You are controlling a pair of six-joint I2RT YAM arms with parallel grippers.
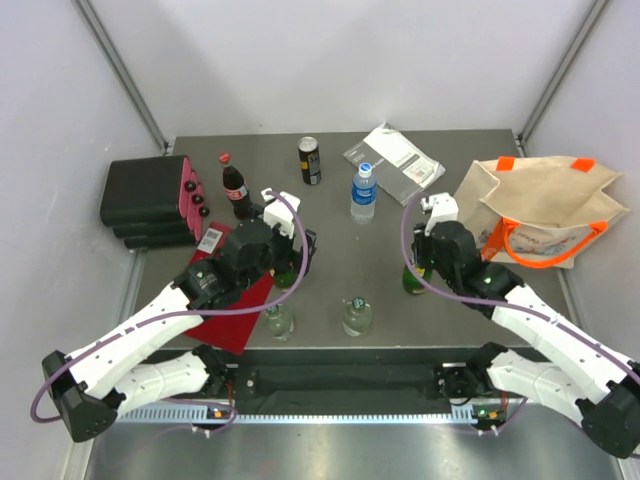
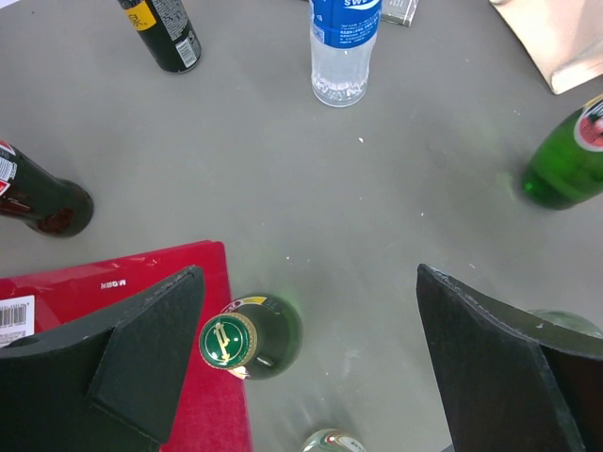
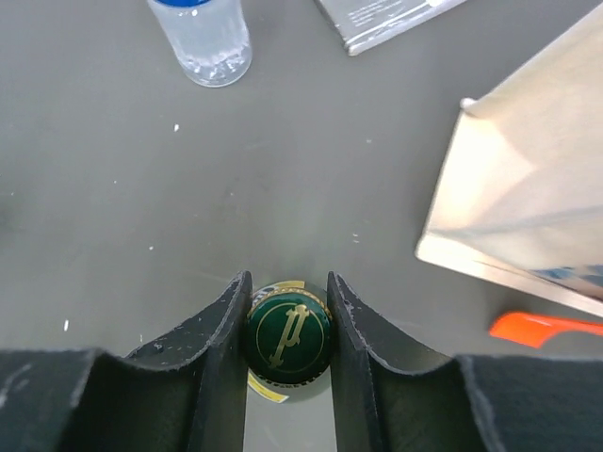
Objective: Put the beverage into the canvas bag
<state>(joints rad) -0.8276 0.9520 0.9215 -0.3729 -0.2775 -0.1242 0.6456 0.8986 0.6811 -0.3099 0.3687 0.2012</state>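
The beverage, a green glass bottle (image 3: 288,341) with a green and gold cap, stands upright on the grey table. My right gripper (image 3: 287,301) is shut on its neck just under the cap, one finger on each side. From above, this bottle (image 1: 412,284) sits under the right gripper (image 1: 416,264), left of the canvas bag (image 1: 545,200). The bag (image 3: 528,179) is beige with orange handles (image 3: 542,327) and stands upright at the right. My left gripper (image 2: 310,273) hangs open over a second green bottle (image 2: 247,337), touching nothing.
A water bottle (image 1: 363,193), a dark can (image 1: 310,160), a cola bottle (image 1: 236,188) and a grey packet (image 1: 393,157) stand toward the back. Two clear bottles (image 1: 357,316) are near the front. A red packet (image 2: 94,292) lies left, black boxes (image 1: 145,200) far left.
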